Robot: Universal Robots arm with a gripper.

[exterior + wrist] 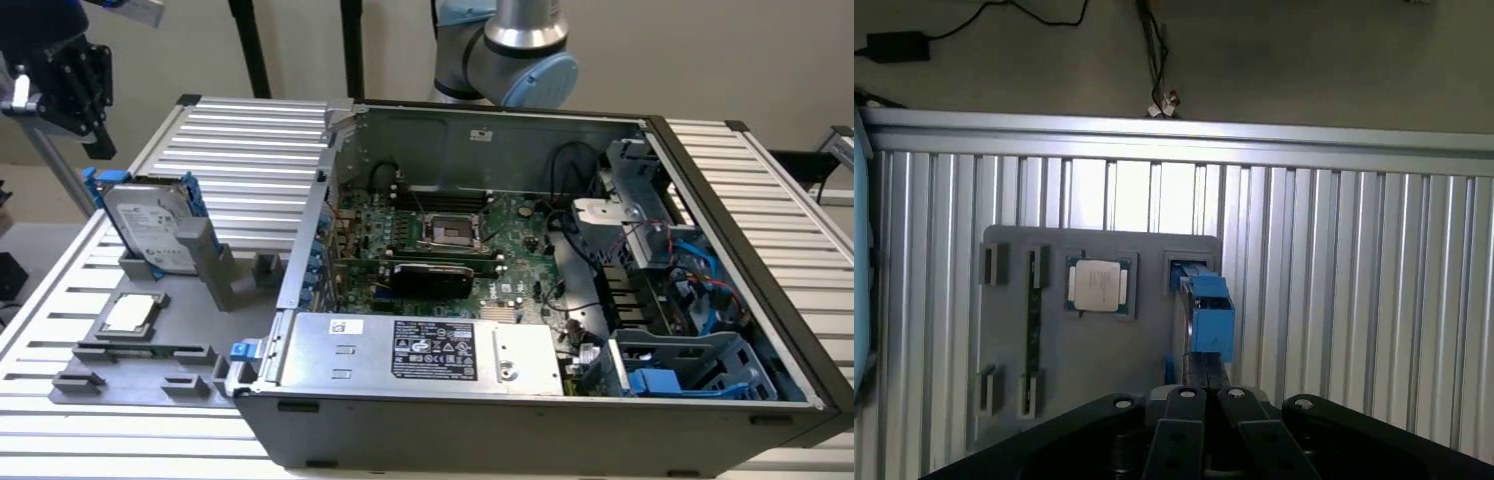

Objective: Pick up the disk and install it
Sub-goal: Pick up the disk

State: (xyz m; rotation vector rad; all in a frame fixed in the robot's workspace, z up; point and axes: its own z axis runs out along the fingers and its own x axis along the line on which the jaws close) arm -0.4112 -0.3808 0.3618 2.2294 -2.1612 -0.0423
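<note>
One disk (144, 222): silver-grey, white label, blue plastic carrier. Upright on its edge, label facing the exterior camera, slotted into a grey post (214, 262) of the grey fixture plate (147, 372). Ungripped, apart from the claw. Edge-on in the wrist view, blue carrier uppermost, straight in line with the fingertips.

One claw (1202, 400): black, fingers pressed together, clenched on nothing. High over the disk and clear of it; in the exterior view, up in the left corner, above the upper end of the carrier.

One small square silver chip (130, 313): flat in a recess of the fixture plate, near the foot of the post, on the camera's side of it.

One slatted aluminium table (254, 140): bearing the fixture plate and, at the exterior view's right of it, the computer case (534, 420).

One computer case: lying open, interior exposed. Contents: green motherboard (514, 225) with a square processor socket (447, 232); large silver box with black label (427, 350) along the near wall; blue plastic drive cage (681, 372) in the near corner at the exterior view's right; blue and black cables (694, 270) above that cage.

One robot arm joint (514, 50): silver and pale blue, behind the far wall of the case.

One black adapter with cable (894, 45): on the floor beyond the table's edge.
</note>
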